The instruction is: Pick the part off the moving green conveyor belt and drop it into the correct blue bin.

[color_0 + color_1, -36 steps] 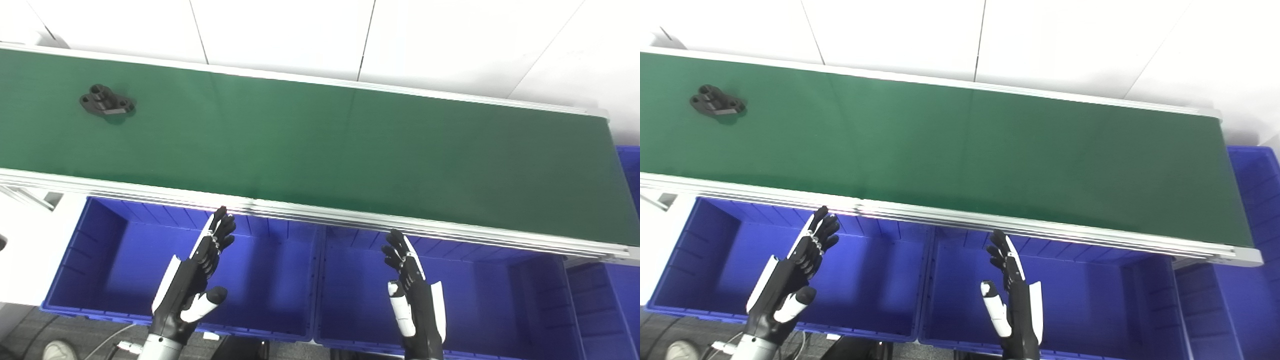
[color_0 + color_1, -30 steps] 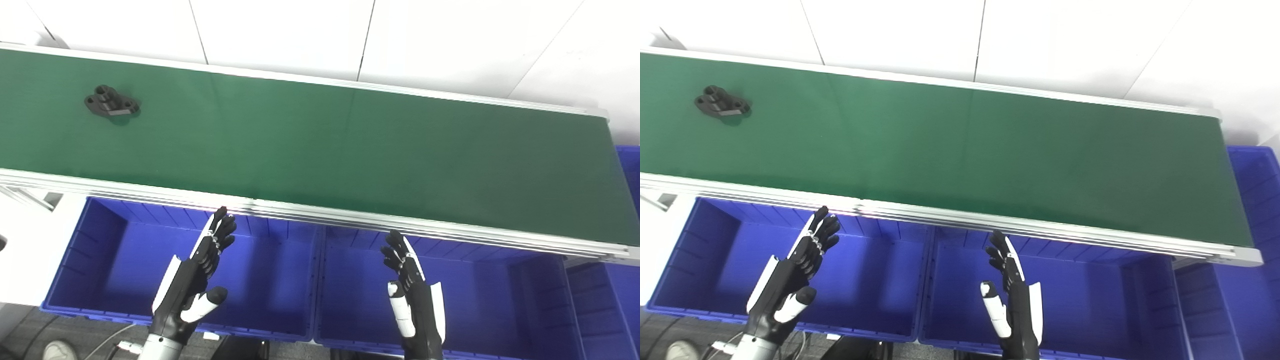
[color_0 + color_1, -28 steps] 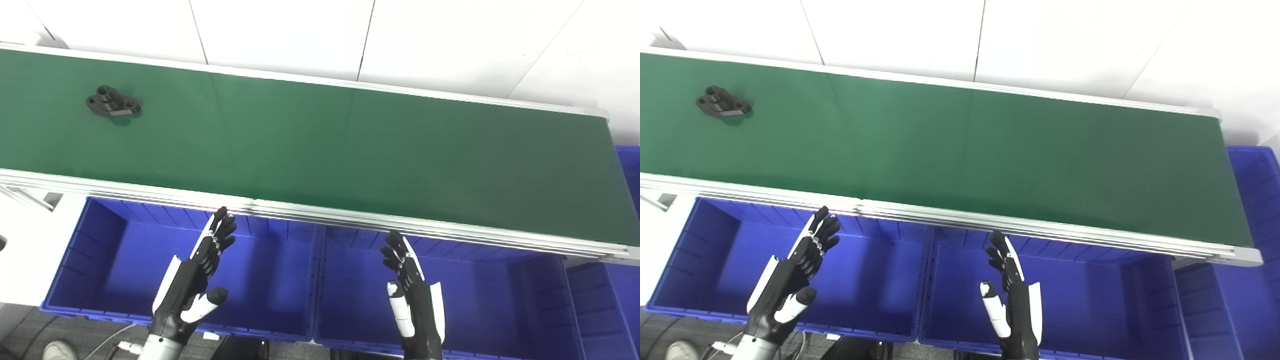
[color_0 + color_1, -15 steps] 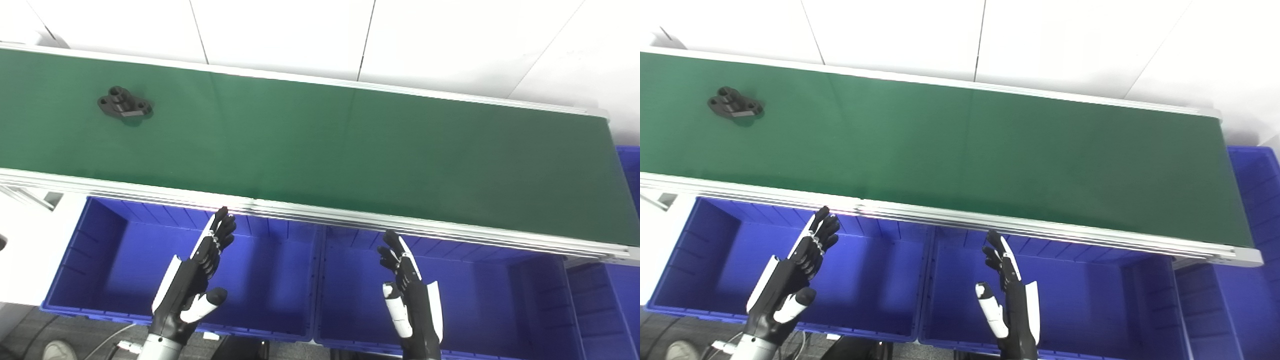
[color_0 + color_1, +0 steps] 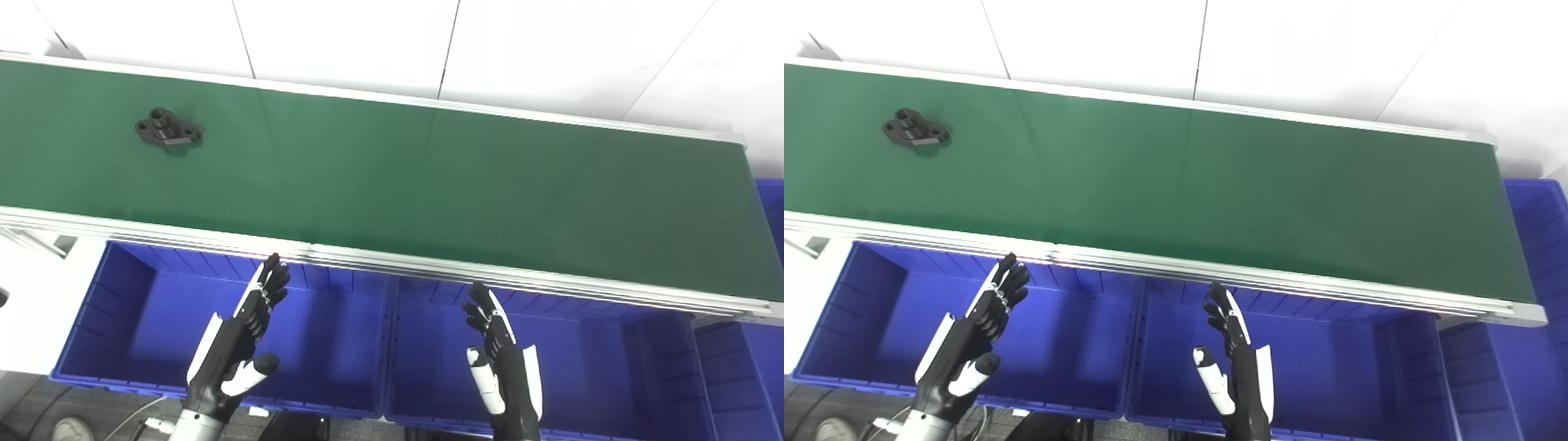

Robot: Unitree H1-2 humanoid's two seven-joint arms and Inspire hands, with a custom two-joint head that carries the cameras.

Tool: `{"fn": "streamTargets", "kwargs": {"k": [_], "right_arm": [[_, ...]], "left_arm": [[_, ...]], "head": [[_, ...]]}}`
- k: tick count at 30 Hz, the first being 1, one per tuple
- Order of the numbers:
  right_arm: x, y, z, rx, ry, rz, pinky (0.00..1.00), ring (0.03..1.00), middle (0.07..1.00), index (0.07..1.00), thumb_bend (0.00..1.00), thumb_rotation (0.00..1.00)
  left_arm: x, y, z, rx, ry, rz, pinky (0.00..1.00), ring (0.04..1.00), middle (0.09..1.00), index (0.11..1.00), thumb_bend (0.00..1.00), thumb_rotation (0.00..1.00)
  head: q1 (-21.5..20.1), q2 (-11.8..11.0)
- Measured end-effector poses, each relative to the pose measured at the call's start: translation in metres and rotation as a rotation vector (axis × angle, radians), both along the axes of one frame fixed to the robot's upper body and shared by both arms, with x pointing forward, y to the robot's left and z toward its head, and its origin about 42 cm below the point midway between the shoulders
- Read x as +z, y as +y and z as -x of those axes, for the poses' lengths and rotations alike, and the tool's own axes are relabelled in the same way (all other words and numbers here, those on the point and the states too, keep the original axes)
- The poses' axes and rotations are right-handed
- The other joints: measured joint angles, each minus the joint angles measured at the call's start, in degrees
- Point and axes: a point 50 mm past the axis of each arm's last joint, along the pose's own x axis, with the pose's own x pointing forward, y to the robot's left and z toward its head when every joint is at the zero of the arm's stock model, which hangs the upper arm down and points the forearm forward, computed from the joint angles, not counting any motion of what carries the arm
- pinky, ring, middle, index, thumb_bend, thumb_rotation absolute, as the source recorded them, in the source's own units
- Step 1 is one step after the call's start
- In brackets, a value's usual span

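Two open hands, left hand (image 5: 236, 349) and right hand (image 5: 502, 361), hover with fingers spread over the blue bins (image 5: 141, 318), holding nothing, while the black part (image 5: 168, 128) rides the green conveyor belt (image 5: 429, 184) at ten o'clock. Best practice: time the reach ahead of it. Which bin suits it cannot be told; the far-right bin is cropped.

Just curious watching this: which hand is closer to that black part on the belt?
Left. The left hand is open over the left bin, below and slightly right of the part. The right hand, also open, is much farther right.
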Motion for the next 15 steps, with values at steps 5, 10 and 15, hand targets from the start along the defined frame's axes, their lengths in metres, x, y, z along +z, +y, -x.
{"fn": "streamTargets", "kwargs": {"k": [5, 10, 15], "right_arm": [[-0.003, -0.003, -0.001, -0.015, 0.007, -0.031, 0.84, 0.855, 0.9, 0.914, 0.84, 0.95], [-0.018, -0.017, -0.001, -0.018, 0.045, 0.005, 0.84, 0.851, 0.902, 0.925, 0.85, 0.94], [-0.014, -0.029, -0.002, -0.033, 0.038, -0.006, 0.85, 0.863, 0.914, 0.952, 0.84, 0.87]], "left_arm": [[-0.015, -0.004, -0.002, 0.004, 0.022, 0.009, 0.94, 0.953, 0.966, 0.992, 0.89, 0.78], [-0.022, -0.017, -0.01, 0.006, 0.029, 0.033, 0.91, 0.921, 0.931, 0.948, 0.88, 0.75], [-0.023, -0.026, -0.012, 0.001, 0.027, 0.036, 0.9, 0.908, 0.917, 0.933, 0.9, 0.75]], "head": [[3.7, -3.6], [7.0, -4.4], [9.4, -4.1]]}}
